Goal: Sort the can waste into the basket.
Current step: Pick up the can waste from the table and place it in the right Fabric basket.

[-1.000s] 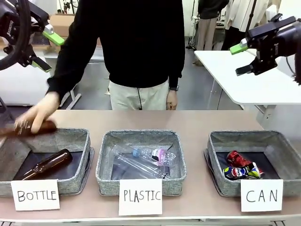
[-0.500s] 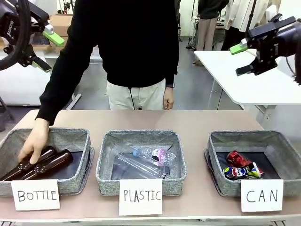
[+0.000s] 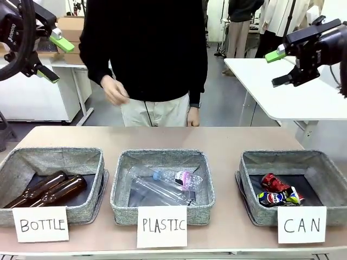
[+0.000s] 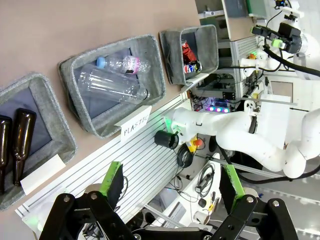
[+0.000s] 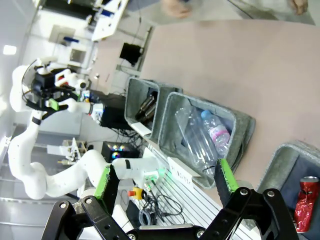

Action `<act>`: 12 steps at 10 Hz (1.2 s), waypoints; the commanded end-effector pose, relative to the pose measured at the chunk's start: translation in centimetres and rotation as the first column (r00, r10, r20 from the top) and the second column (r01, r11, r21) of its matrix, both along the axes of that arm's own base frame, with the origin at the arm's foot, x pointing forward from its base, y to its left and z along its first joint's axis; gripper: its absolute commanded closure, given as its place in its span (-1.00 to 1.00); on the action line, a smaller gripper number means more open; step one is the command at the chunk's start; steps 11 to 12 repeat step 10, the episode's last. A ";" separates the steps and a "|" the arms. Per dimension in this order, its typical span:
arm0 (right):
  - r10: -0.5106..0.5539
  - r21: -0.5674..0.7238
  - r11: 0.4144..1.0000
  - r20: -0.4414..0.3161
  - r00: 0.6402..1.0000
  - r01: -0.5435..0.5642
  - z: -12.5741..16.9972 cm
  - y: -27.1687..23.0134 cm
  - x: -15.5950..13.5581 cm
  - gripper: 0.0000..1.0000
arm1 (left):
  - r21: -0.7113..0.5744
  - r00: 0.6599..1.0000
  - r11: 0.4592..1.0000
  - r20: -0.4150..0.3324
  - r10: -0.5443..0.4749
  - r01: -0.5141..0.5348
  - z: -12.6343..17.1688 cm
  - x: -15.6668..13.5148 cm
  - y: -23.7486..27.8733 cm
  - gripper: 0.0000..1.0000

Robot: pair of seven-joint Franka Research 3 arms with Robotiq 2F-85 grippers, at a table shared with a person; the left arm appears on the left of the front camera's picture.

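A red can (image 3: 274, 182) and a crushed black can with blue, red and white print (image 3: 277, 198) lie inside the grey basket signed "CAN" (image 3: 249, 165) at the right of the table. The same red can (image 5: 303, 204) shows in the right wrist view, and both cans (image 4: 190, 60) show small in the left wrist view. My left gripper (image 3: 55, 56) hangs open, high at the upper left, holding nothing. High at the upper right, my right gripper (image 3: 277, 67) is open too, far above its basket.
The "PLASTIC" basket (image 3: 122, 184) in the middle holds clear plastic bottles (image 3: 162, 184). The "BOTTLE" basket (image 3: 95, 162) at the left holds two brown glass bottles (image 3: 46, 190). A person stands at the far side, one hand (image 3: 114, 90) raised by the waist.
The person laid a second brown bottle in the "BOTTLE" basket, let go and drew the hand back up to the body. Both arms stayed still.
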State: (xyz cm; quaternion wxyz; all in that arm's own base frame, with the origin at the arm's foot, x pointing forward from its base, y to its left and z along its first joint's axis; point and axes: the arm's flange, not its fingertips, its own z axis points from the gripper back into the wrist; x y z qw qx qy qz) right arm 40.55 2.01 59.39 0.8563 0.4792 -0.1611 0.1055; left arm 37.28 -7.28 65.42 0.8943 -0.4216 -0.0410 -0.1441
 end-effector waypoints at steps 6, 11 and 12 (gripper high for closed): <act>0.016 -0.013 1.000 0.015 1.000 -0.015 -0.3 0.1 -0.3 -1.00 | 0.007 1.000 1.000 0.000 -0.004 0.004 0.1 -0.3 0.1 -1.00; 0.016 -0.013 1.000 0.015 1.000 -0.015 -0.3 0.1 -0.3 -1.00 | 0.007 1.000 1.000 0.000 -0.004 0.004 0.1 -0.3 0.1 -1.00; 0.016 -0.013 1.000 0.015 1.000 -0.015 -0.3 0.1 -0.3 -1.00 | 0.007 1.000 1.000 0.000 -0.004 0.004 0.1 -0.3 0.1 -1.00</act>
